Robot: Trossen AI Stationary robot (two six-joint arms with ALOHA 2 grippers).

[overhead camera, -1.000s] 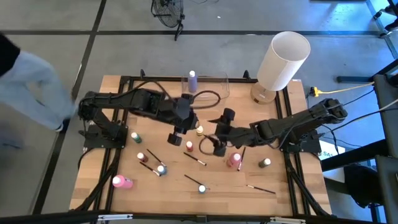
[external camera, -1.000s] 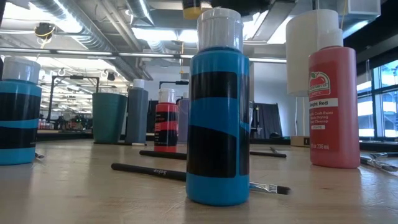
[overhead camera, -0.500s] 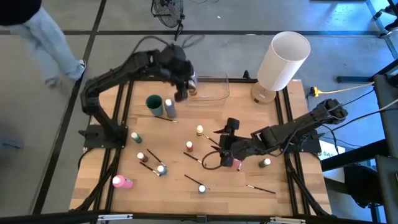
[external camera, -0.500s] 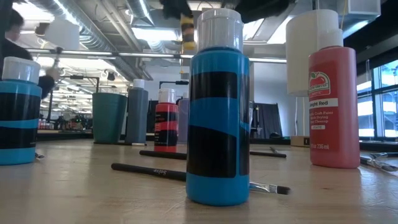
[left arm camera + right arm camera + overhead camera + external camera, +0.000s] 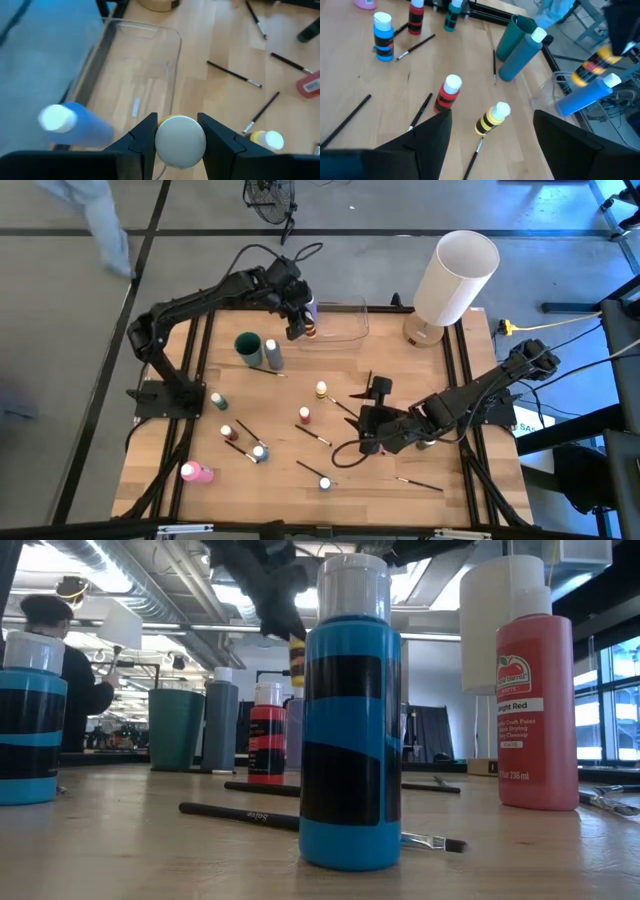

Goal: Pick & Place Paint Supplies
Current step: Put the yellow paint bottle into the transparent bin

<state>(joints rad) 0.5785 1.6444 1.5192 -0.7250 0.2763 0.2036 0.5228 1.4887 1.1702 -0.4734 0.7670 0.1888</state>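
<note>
My left gripper (image 5: 298, 325) is shut on a yellow, dark-striped paint bottle (image 5: 297, 652) with a pale cap. It hangs over the left end of the clear container (image 5: 338, 320), where a blue bottle (image 5: 75, 122) stands. My right gripper (image 5: 492, 142) stands open above the middle of the table (image 5: 364, 423), with nothing between its fingers. It faces a second yellow bottle (image 5: 491, 119) and a red-and-black one (image 5: 446, 95), both upright on the wood. Dark-handled brushes (image 5: 312, 434) lie scattered on the table. My left gripper pinches the yellow bottle at its pale cap (image 5: 166, 142), one finger on either side. The fingers slant down from above. The bottle hangs below them, roughly upright and lifted clear over the container.
A teal cup (image 5: 247, 345) and a grey bottle (image 5: 272, 353) stand left of the container, and a large white cylinder (image 5: 455, 275) stands at the far right. More bottles (image 5: 258, 452) and a pink one standing upright (image 5: 197, 472) fill the near left. A person (image 5: 55, 650) stands beyond the table.
My left gripper has swung from the table's middle toward the far edge with the yellow bottle, first rising, then sinking over the container's left end, rolling as it went. My right gripper has shifted a little toward the near edge, still open.
</note>
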